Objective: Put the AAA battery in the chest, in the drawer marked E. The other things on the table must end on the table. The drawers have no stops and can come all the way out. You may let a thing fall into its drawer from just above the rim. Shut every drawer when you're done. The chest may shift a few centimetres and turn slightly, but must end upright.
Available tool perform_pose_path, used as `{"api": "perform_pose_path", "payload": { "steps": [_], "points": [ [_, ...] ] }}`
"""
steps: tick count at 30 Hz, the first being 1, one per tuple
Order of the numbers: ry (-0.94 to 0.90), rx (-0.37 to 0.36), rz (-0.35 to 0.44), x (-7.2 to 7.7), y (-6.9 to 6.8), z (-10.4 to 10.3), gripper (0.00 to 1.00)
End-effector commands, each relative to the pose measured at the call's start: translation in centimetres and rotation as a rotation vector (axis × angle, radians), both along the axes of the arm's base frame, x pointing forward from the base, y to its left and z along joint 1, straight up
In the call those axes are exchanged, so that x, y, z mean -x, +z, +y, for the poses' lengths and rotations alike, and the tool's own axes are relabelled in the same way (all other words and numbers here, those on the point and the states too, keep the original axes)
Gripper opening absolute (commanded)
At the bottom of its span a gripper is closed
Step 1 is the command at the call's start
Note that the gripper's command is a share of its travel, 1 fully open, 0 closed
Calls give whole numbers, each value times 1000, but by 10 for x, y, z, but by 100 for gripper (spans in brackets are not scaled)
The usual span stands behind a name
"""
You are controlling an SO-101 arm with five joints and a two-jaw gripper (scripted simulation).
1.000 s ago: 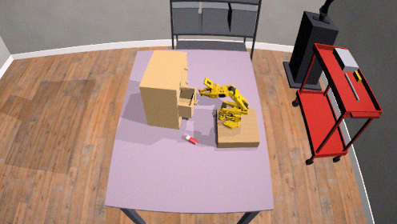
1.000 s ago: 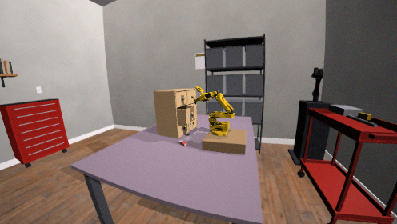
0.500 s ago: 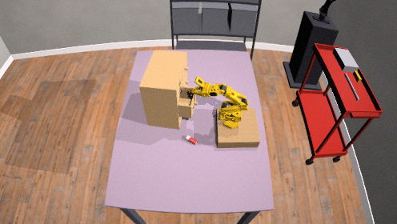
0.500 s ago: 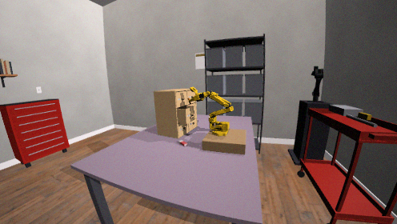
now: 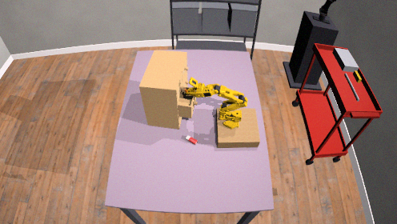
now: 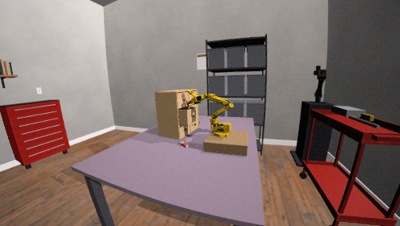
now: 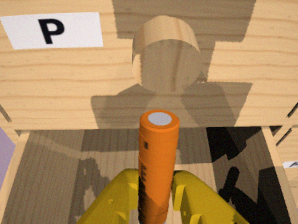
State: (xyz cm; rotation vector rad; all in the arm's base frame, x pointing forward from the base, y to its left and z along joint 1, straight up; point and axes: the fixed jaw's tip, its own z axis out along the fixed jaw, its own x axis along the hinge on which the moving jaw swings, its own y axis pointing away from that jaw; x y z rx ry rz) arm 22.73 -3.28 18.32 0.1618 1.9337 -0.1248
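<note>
My gripper (image 7: 158,211) is shut on the orange AAA battery (image 7: 157,167), which stands upright between the yellow fingers. It hangs over the open drawer of the wooden chest (image 5: 163,89), right below the shut drawer marked P (image 7: 51,30) with its round knob (image 7: 168,52). I cannot see the open drawer's own label. In the top view the gripper (image 5: 187,93) reaches into the pulled-out drawer (image 5: 186,106) on the chest's right face. In the exterior view the arm (image 6: 211,106) stretches from its base to the chest (image 6: 176,113).
The arm stands on a wooden block (image 5: 237,128) to the right of the chest. A small red and white eraser (image 5: 191,139) lies on the mat in front of the chest. More labelled drawers show at the right edge of the wrist view (image 7: 289,163).
</note>
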Motion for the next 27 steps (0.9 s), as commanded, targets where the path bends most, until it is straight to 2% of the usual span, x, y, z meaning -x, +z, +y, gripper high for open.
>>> {"api": "perform_pose_path", "payload": {
  "steps": [1, 27],
  "points": [
    [2, -4, -19, -2, 4, 1, 0],
    [6, -5, -19, -4, 8, 1, 0]
  ]
}}
